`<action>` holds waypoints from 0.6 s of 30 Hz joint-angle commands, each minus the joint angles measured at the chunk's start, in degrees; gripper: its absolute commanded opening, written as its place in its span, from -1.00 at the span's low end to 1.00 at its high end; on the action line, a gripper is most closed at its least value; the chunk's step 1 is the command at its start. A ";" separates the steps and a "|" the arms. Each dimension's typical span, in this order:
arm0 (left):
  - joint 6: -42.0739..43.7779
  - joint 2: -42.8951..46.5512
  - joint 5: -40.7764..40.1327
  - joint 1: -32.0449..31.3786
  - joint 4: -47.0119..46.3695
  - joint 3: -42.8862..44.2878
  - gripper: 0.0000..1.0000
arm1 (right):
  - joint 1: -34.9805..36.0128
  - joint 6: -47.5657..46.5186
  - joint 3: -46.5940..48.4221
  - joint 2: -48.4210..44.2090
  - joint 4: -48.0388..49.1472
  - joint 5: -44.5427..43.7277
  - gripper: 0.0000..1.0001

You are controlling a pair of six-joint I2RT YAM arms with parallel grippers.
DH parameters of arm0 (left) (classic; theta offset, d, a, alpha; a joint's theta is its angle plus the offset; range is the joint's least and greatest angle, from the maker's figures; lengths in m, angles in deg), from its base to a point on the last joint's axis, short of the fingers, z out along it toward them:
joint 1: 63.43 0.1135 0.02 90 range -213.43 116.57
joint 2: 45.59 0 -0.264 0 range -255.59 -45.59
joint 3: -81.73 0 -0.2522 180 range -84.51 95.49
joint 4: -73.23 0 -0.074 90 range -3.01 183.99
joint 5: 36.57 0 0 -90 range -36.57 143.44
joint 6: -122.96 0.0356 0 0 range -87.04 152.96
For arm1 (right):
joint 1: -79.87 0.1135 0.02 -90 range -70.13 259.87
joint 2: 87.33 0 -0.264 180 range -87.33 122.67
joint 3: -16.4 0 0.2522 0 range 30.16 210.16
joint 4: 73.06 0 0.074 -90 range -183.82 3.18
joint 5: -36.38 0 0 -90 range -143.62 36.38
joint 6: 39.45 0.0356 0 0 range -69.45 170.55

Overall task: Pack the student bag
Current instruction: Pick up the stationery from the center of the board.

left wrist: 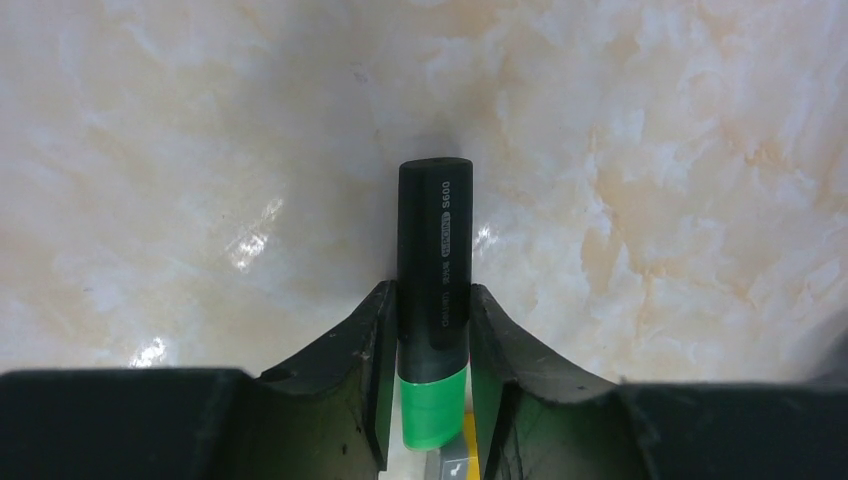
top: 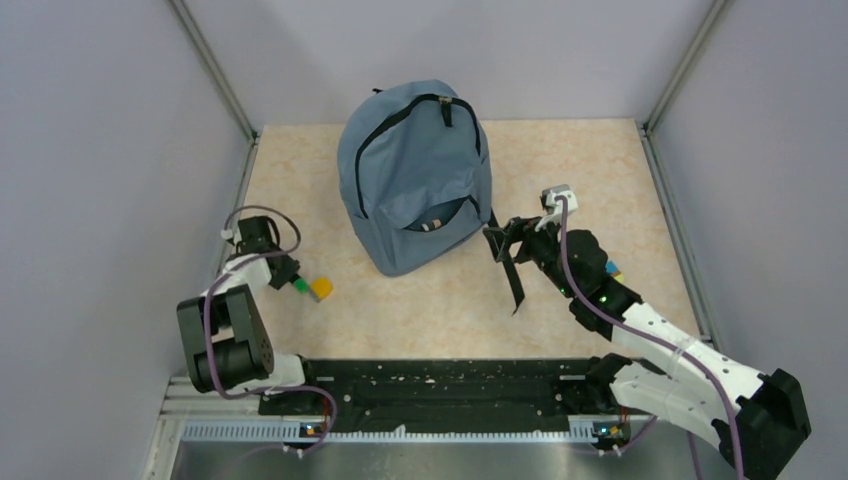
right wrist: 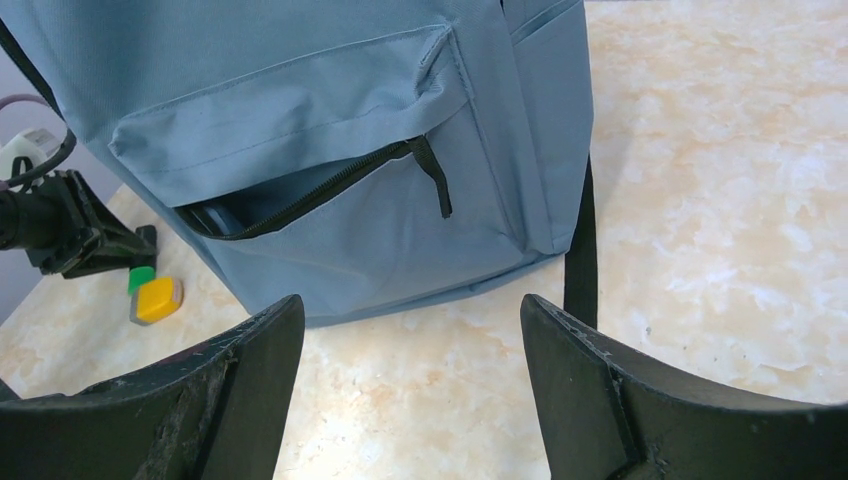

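Note:
The grey-blue student bag (top: 415, 175) lies at the middle back of the table, its front pocket zipper (right wrist: 330, 185) partly open with something dark inside. My left gripper (top: 291, 281) is shut on a highlighter (left wrist: 435, 240) with a black body and green cap, held low over the table at the left. A yellow item (top: 320, 288) lies right beside its tip and also shows in the right wrist view (right wrist: 158, 300). My right gripper (right wrist: 410, 310) is open and empty, just right of the bag's bottom corner (top: 503, 243), near a black strap (right wrist: 580, 250).
The black strap (top: 512, 275) trails from the bag toward the near edge. A small yellow and blue thing (top: 612, 269) lies behind my right arm. Grey walls and metal rails (top: 215, 75) border the table on three sides.

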 commanded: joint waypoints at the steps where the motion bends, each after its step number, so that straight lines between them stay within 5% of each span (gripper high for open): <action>1: 1.03 4.87 2.00 -0.35 0.64 -2.46 -0.39 | -0.64 -0.21 0.12 -0.67 1.80 -1.45 0.56; 8: 1.80 15.27 2.74 -0.39 -0.14 -4.27 -0.49 | -0.65 -0.51 0.38 -1.37 -0.04 -2.94 0.56; 18: 5.33 34.10 16.65 -1.36 -1.12 -7.25 -0.66 | -0.69 -1.58 -2.52 -3.63 3.26 -9.03 0.56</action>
